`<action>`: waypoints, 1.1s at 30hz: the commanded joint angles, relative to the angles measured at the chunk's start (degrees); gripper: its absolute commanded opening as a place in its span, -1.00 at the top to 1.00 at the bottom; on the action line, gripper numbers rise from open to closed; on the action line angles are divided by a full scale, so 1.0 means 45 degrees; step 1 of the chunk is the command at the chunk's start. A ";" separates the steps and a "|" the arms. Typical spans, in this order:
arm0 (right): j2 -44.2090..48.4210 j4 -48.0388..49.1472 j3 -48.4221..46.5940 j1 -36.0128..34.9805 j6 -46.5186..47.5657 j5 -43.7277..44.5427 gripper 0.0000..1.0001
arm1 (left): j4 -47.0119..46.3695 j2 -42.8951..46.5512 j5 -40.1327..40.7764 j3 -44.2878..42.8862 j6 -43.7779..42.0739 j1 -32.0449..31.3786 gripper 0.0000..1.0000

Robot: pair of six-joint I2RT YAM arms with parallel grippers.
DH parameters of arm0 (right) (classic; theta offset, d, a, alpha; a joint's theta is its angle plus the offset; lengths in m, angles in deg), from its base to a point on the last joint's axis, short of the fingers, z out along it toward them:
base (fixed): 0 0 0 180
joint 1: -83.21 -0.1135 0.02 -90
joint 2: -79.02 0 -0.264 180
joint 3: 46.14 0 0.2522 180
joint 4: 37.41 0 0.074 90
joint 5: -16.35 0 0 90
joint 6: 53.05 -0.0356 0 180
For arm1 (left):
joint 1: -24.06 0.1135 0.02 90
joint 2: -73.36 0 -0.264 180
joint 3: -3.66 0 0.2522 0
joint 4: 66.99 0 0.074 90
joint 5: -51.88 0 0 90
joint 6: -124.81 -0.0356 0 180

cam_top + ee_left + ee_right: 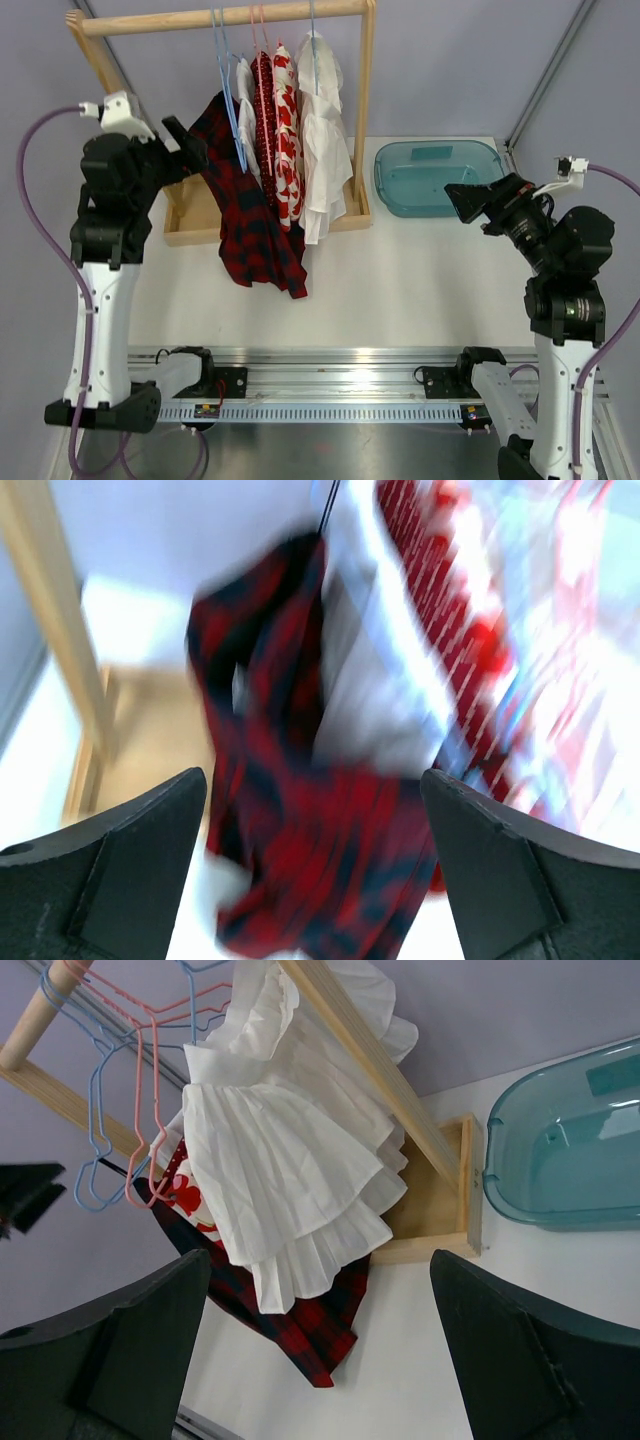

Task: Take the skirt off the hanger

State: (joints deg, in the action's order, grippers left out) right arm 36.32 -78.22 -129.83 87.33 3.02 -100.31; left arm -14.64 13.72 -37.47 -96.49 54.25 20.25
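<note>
The plaid skirt (250,215) hangs at the left end of the wooden rack (366,100), by a blue hanger (229,105), and it reaches down past the base of the rack. The left fingers (120,880) stand apart close to the skirt and hold nothing. The right fingers (110,1360) are also apart, near the blue tub (430,180) on the bench (420,280).

The wooden rack (365,100) is taking up the desk's (420,290) far-left corner, clothes (322,150) crowding its rail, the plaid skirt (255,235) spilling forward. The teal tub (420,188) is filling the far-right corner. The near half is lying open.
</note>
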 commanded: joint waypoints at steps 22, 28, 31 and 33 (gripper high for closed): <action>0.1793 -0.1118 0.1498 -0.0563 0.0977 -0.0015 -0.99 | -0.0704 -0.7840 0.1457 -1.0236 -0.0160 -0.1885 -0.80; 0.1949 -0.1469 0.1321 -0.0857 0.1309 0.0395 -0.99 | -0.0802 -0.8309 0.3214 -1.0470 -0.0316 -0.2374 -0.72; 0.2047 -0.1489 0.1497 -0.1286 0.1446 0.0610 -0.99 | -0.1093 -0.8252 0.3587 -1.0218 -0.0336 -0.2492 -0.71; 0.2086 -0.1470 0.1633 -0.1365 0.1505 0.0669 -0.99 | -0.1444 -0.7940 0.3742 -0.9615 -0.0394 -0.2531 -0.70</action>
State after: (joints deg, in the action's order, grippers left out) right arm 45.11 -84.58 -122.03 82.17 7.98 -98.58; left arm -16.12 -23.76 -24.51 -140.77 53.73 9.32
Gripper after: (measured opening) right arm 0.993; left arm 0.852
